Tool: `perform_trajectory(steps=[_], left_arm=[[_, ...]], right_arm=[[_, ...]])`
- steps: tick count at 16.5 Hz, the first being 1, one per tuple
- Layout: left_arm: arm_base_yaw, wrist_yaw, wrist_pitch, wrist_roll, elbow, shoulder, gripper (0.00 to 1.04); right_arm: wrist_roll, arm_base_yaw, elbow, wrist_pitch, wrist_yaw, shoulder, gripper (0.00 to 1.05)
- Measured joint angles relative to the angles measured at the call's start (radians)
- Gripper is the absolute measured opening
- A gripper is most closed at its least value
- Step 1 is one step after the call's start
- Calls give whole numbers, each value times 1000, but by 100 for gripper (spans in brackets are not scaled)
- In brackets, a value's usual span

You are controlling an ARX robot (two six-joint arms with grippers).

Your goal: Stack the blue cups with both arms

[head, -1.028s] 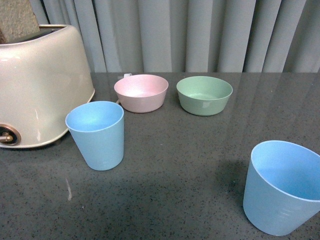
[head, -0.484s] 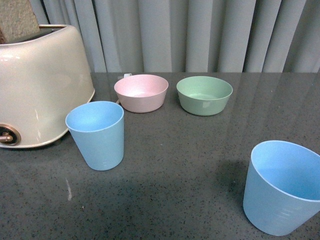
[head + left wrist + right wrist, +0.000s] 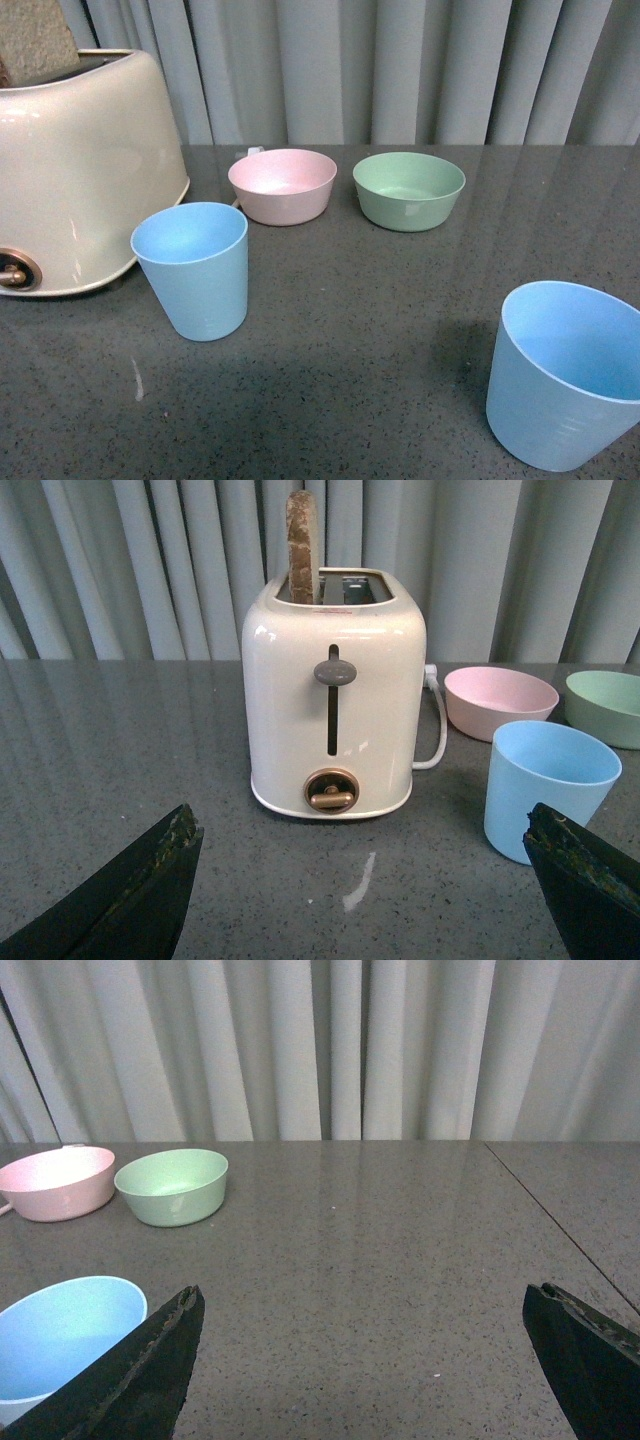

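Observation:
Two light-blue cups stand upright on the dark grey table. One blue cup (image 3: pixel 196 268) is at the left, beside the toaster; it also shows in the left wrist view (image 3: pixel 548 788). The other blue cup (image 3: pixel 566 375) is at the near right; it also shows in the right wrist view (image 3: pixel 62 1337). Neither arm shows in the front view. My left gripper (image 3: pixel 360 825) is open and empty, low over the table, facing the toaster. My right gripper (image 3: pixel 360 1305) is open and empty, with the cup just beside one finger (image 3: pixel 140 1375).
A cream toaster (image 3: pixel 70 170) with a slice of bread stands at the left; it also shows in the left wrist view (image 3: pixel 335 690). A pink bowl (image 3: pixel 283 186) and a green bowl (image 3: pixel 408 190) sit at the back. Grey curtains hang behind the table.

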Motion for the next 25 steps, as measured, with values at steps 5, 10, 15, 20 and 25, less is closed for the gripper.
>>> perform_trajectory(steps=[5,10,15,20,25], left_arm=[[-256,-220,-176,-87,137,161,98],[-196,-76,58,-68,312,422,98],[-124,194,292,105,655,1071,98],[-209,470,-22,386,906,1323,98],[-236,540,-275,566,941,1376,98]], right_arm=[[0,0,0,-1,0,0,98],[0,0,0,0,0,0,98],[0,0,0,0,0,0,98],[0,0,0,0,0,0,98],[0,0,0,0,0,0,98]])
